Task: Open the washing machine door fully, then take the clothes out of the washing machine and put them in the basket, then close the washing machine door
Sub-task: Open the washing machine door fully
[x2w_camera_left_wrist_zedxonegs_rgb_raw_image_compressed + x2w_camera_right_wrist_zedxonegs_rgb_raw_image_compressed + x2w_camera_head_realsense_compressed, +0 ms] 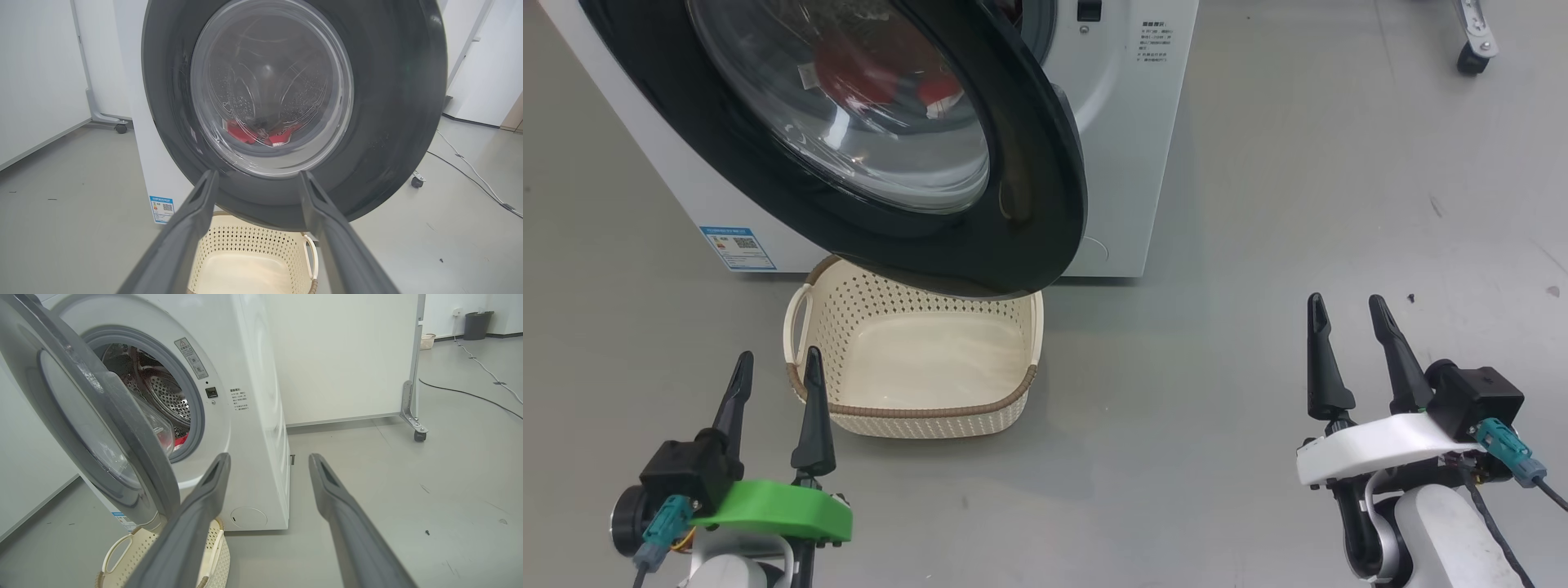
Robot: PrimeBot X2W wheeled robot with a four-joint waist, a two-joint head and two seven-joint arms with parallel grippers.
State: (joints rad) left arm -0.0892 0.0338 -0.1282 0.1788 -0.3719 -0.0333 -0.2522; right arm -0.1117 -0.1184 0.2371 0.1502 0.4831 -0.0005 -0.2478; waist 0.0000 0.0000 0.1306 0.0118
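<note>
The washing machine [1131, 122] stands white at the top of the head view. The washing machine door [1029, 188] hangs partly open, its black rim over the far edge of the basket [915, 408]. Red clothes [874, 73] show through the door glass, inside the drum [163, 392]. The cream basket sits on the floor with nothing in it. My left gripper [776, 367] is open beside the basket's near left corner, holding nothing. My right gripper [1347, 306] is open over bare floor to the right. In the left wrist view the door [392, 102] and clothes [257, 132] face me.
Grey floor [1298, 204] stretches to the right of the machine. A white partition on castors [416, 433] stands behind it, with cables [470, 396] on the floor and a dark bin [476, 324] far off. Another castor [1474, 57] shows at the head view's top right.
</note>
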